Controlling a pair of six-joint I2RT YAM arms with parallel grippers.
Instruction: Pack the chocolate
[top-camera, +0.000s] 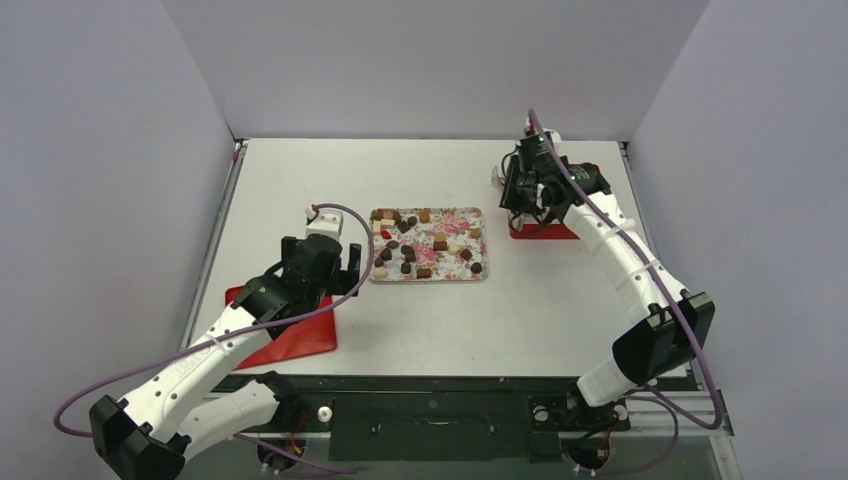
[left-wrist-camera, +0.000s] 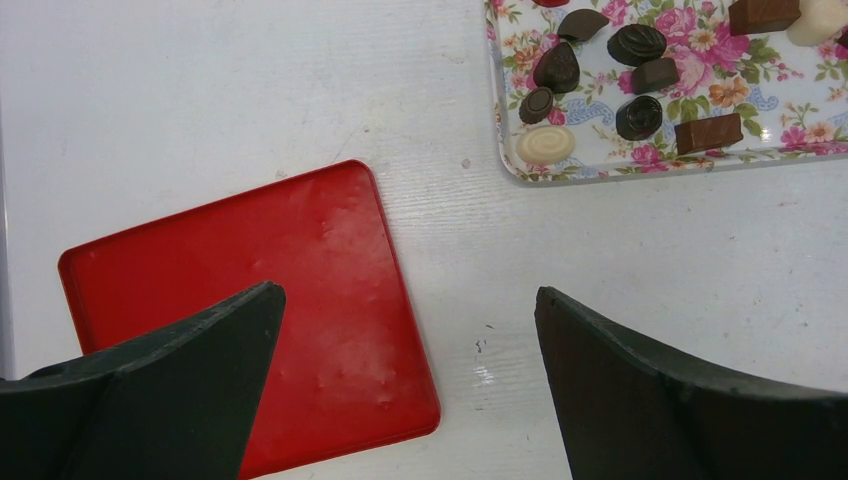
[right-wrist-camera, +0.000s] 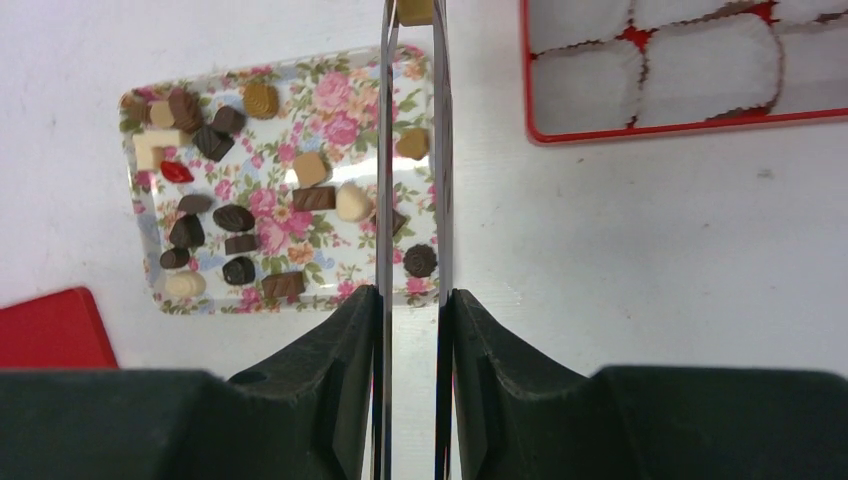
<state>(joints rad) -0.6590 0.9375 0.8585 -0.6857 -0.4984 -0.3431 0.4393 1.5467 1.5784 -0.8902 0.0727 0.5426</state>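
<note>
Tool: tweezers (right-wrist-camera: 441, 200) clamped in R gripper (right-wrist-camera: 410, 296) — blades nearly together, tan piece (right-wrist-camera: 414, 10) apparently pinched at the tip.
L gripper (left-wrist-camera: 405, 298): jaws wide apart, empty, above red lid (left-wrist-camera: 300, 300).
Chocolate (right-wrist-camera: 240, 215): mostly loose on flowered tray (right-wrist-camera: 340, 100); red box (right-wrist-camera: 650, 128) nearby.
Handling: prob. light, smooth, easily marred — pinch flat sides gently.

arms (top-camera: 215, 340): 2, white shells | joints (top-camera: 655, 338): black | cables (top-camera: 368, 240): purple | fingers (left-wrist-camera: 150, 400): black

No legible text or labels, apparently.
</note>
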